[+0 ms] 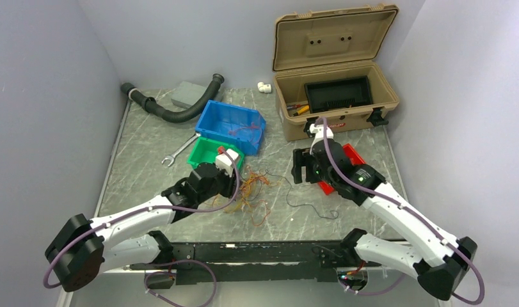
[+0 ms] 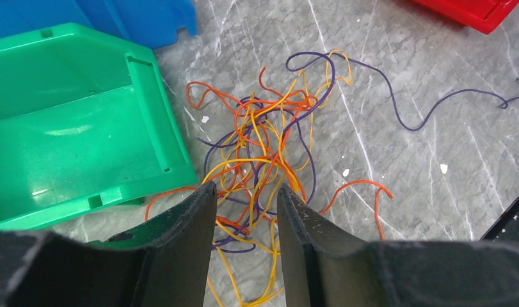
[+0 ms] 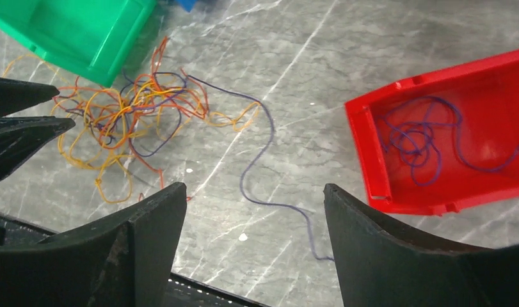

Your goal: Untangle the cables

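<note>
While your left gripper (image 2: 247, 188) straddles them, slightly parted, the cables (image 2: 263, 141) lie mid-desk: a loose orange-yellow-purple knot, one purple strand (image 3: 242, 184) trailing toward the right edge. Right gripper (image 3: 253, 190) gapes wide.

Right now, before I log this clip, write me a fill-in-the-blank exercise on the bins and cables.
The cables in the red bin are ____.
The green bin beside the tangle is ____.
The left gripper and right gripper are both ____.
Missing words: purple; empty; open.
</note>
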You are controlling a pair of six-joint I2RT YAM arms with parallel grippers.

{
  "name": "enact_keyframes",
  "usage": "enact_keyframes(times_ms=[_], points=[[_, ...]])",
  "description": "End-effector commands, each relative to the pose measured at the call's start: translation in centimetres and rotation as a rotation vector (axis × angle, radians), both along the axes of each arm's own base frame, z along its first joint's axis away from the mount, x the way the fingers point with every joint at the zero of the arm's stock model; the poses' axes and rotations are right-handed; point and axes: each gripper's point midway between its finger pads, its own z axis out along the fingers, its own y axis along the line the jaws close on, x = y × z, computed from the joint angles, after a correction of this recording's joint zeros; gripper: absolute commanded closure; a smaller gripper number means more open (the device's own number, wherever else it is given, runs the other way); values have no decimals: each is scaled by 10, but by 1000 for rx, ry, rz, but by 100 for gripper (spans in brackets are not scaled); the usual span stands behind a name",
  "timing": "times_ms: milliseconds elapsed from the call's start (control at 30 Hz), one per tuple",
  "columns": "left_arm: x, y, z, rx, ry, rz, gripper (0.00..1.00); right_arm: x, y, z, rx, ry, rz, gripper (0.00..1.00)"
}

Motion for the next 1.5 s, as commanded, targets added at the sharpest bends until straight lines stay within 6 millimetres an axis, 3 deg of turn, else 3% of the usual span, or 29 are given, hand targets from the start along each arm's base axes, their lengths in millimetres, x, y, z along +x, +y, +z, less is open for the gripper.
enact_keyframes(times_ms=[0,133,233,333,433,600,700,1000,1067,1200,1400,1467], points=[[5,-1,16,-32,-112,-28,55,16,41,5,70,-30,137,19],[5,4,22,-69,-147,-6,53,21,82,-17,122,22,295,21],[2,3,31,-110,-174,-19,48,37,97,-32,163,87,232,20],[5,10,32,-122,-187,25,48,47,102,-34,303,238,-62,18],[5,16,35,-132,-202,48,48,44,115,-29,555,292,-235,17],[5,22,40,-147,-224,74,45,49,105,-46,733,295,-475,20],[4,25,40,-140,-221,78,45,52,108,-53,768,316,-510,23],[6,37,41,-120,-225,135,45,60,147,-77,809,442,-463,36],[6,39,41,-122,-229,142,44,57,152,-80,816,463,-456,45],[4,41,41,-123,-235,140,44,59,143,-79,786,420,-488,77],[-5,23,43,-151,-239,28,38,60,124,-54,708,323,-476,100],[-7,16,40,-151,-227,-8,33,59,121,-48,702,302,-458,100]])
